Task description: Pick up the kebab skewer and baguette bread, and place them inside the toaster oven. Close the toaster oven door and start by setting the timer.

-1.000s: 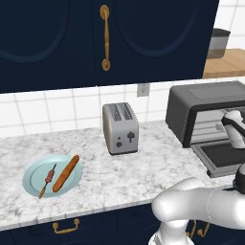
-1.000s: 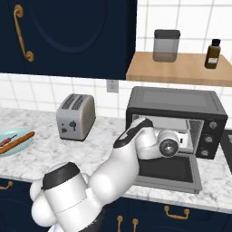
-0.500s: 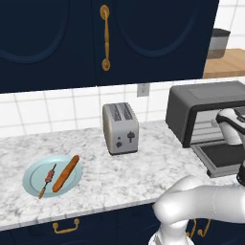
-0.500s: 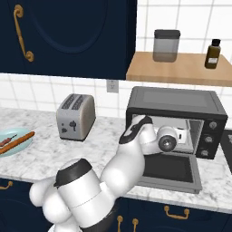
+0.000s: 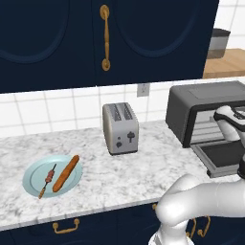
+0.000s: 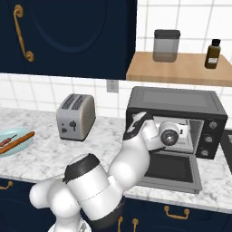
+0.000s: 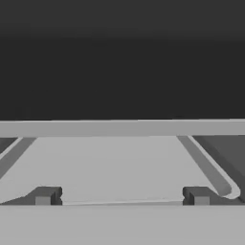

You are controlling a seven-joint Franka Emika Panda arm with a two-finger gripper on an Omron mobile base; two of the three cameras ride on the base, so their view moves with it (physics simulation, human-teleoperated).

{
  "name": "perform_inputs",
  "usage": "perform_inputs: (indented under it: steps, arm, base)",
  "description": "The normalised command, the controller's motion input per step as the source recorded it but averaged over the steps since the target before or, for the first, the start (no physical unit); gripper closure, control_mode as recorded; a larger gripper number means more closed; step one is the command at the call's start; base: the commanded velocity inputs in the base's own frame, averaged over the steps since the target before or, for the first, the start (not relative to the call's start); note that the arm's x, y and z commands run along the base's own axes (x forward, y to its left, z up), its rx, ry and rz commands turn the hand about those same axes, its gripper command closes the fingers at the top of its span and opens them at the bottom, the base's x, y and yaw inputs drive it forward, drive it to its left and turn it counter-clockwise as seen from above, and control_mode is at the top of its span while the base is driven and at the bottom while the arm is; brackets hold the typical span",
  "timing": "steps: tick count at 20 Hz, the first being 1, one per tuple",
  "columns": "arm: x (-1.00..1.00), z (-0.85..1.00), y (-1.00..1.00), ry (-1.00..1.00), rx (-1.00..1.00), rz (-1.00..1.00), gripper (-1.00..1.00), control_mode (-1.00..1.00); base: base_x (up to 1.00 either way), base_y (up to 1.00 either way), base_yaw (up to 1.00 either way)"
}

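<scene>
The kebab skewer (image 5: 48, 179) and the baguette bread (image 5: 66, 173) lie side by side on a pale blue plate (image 5: 31, 168) at the counter's left; the right base view shows the skewer (image 6: 8, 140) and baguette (image 6: 18, 141) at its left edge. Far to the right, the toaster oven (image 5: 201, 106) (image 6: 176, 105) stands with its door (image 5: 225, 155) (image 6: 174, 170) dropped open. My hand (image 6: 170, 134) hovers at the oven's mouth above the door. In the hand view my gripper (image 7: 122, 196) is open and empty, facing a grey rack bar and the dark interior.
A silver two-slot toaster (image 5: 120, 128) (image 6: 75, 117) stands between the plate and the oven. A wooden shelf (image 6: 179, 69) above the oven carries a grey canister (image 6: 166, 45) and a brown bottle (image 6: 212, 53). Dark cabinets hang above the counter.
My hand has risen slightly at the oven's opening and the elbow has swung right. The jaws stay open; plate, skewer and baguette have not moved.
</scene>
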Motion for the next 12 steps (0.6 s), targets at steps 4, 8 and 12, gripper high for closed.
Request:
perform_inputs:
  steps: [4,8,12]
  arm:
    - [0.23,0.0,0.02,0.02,0.0,0.0,-1.0,-1.0]
    - [0.11,-0.07,0.0,0.0,0.0,0.0,-1.0,-1.0]
    - [0.03,-0.14,0.0,0.0,0.0,0.0,-1.0,-1.0]
  base:
    - [0.0,0.0,0.0]
    - [0.0,0.0,0.0]
    - [0.0,0.0,0.0]
